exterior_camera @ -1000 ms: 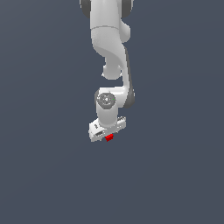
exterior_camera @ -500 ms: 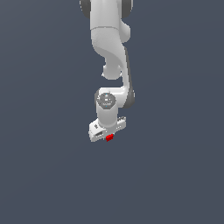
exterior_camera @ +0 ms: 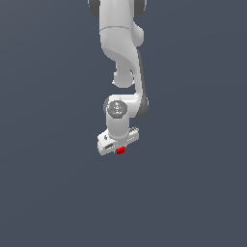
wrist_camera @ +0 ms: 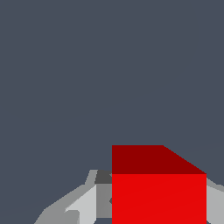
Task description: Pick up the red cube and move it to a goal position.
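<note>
The pincer (exterior_camera: 119,150) is clamped on the cube (exterior_camera: 120,151), which pokes out just beneath the white hand at the end of the downward-reaching arm (exterior_camera: 123,58), while the wrist view shows the cube (wrist_camera: 158,192) filling the gap between the grey fingers (wrist_camera: 83,205) over the dark worktop (exterior_camera: 53,193).

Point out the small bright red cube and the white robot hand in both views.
Small bright red cube (exterior_camera: 120,151), exterior view: its visible face below the hand.
Same cube (wrist_camera: 158,199), wrist view: bright front face.
White robot hand (exterior_camera: 118,148), exterior view: between its fingertips, shut on the cube.
</note>
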Motion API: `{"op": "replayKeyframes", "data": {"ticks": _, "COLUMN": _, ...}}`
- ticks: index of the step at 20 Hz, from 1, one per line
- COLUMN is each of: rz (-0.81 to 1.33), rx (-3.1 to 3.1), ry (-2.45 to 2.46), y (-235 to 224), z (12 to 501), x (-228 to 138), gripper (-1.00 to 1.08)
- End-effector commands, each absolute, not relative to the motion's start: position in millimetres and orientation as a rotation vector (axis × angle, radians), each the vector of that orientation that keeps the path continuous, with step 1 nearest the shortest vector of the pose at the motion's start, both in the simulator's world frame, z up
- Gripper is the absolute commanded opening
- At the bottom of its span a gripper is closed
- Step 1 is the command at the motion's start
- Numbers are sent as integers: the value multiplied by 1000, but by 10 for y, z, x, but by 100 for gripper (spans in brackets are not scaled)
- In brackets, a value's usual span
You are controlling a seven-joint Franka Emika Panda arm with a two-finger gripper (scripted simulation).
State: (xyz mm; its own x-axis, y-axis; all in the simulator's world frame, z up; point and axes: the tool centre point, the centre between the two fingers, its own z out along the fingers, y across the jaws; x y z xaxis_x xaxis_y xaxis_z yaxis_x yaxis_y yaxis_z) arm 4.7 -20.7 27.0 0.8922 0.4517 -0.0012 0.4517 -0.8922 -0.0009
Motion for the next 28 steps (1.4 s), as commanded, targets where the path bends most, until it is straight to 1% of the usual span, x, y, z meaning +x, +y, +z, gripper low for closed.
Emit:
{"op": "replayKeyframes", "data": {"ticks": 1, "rz": 0, "rx": -3056, "ry": -729, "y": -221, "z": 350, "x": 32, "gripper": -100}}
{"op": "replayKeyframes", "data": {"ticks": 6, "rz": 1, "rx": -3056, "ry": -729, "y": -264, "z": 595, "x": -39, "gripper": -100}}
{"op": "replayKeyframes", "data": {"ticks": 11, "rz": 1, "rx": -3056, "ry": -729, "y": -326, "z": 971, "x": -145, "gripper": -100}}
{"op": "replayKeyframes", "data": {"ticks": 20, "rz": 1, "rx": -3056, "ry": -730, "y": -472, "z": 1879, "x": -393, "gripper": -100}}
{"op": "replayKeyframes", "data": {"ticks": 28, "rz": 0, "rx": -3054, "ry": -731, "y": -619, "z": 2811, "x": -635, "gripper": -100}}
